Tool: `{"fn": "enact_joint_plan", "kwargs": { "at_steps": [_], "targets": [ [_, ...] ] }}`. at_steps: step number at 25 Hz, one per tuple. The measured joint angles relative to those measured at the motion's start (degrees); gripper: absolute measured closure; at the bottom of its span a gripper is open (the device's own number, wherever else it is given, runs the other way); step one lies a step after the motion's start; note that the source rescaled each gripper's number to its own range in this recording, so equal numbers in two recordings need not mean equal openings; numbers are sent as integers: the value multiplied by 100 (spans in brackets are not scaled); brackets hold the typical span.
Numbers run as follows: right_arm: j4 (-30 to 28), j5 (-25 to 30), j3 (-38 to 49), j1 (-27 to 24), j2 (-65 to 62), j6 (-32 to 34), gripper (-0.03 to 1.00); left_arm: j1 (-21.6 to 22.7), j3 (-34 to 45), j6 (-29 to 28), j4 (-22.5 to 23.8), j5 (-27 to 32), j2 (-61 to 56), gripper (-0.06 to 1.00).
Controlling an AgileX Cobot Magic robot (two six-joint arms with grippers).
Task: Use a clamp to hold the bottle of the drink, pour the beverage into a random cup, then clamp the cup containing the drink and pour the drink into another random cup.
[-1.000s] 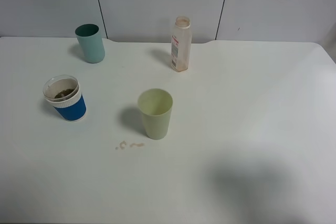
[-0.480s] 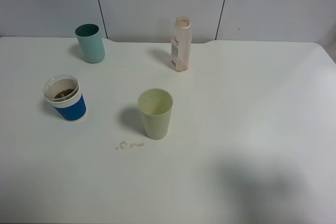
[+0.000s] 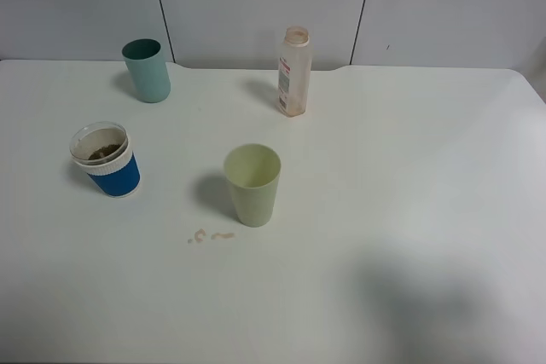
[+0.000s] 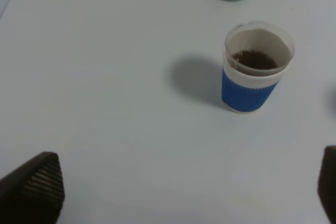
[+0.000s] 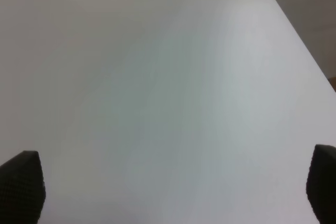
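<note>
1. Our left pincer (image 4: 181, 195) hangs wide open and empty above the bench (image 3: 409, 168). The blue cup (image 4: 255, 69) is ahead of its tips and well apart from them. The right pincer (image 5: 172, 190) is just as wide open and empty, over bare bench near the right edge.
2. The blue cup stands upright on the left side, with brown beverage (image 4: 255, 59) low inside. The bottle (image 3: 293, 72) stands towards the back and looks nearly empty, so we judge grasping the cup to be next.
3. The cup's clear rim looks thin. A grip there could flex or slip, and a lopsided close could tip the cup.
4. The teal tumbler (image 3: 147, 70) offers a small mouth. A fast or off-centre pour would add to the drops (image 3: 211, 235) on the bench.
5. The bench is open all round the cup. The pale green tumbler (image 3: 252, 185) stands well apart on its right. The back edge lies just behind the teal tumbler, so we have little room there.
</note>
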Motion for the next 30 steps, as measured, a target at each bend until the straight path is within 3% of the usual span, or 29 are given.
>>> {"fn": "enact_joint_plan", "kwargs": {
  "at_steps": [30],
  "targets": [
    [0, 0, 0, 0, 0, 0, -3, 0, 0, 0, 46, 0, 0, 1]
  ]
}}
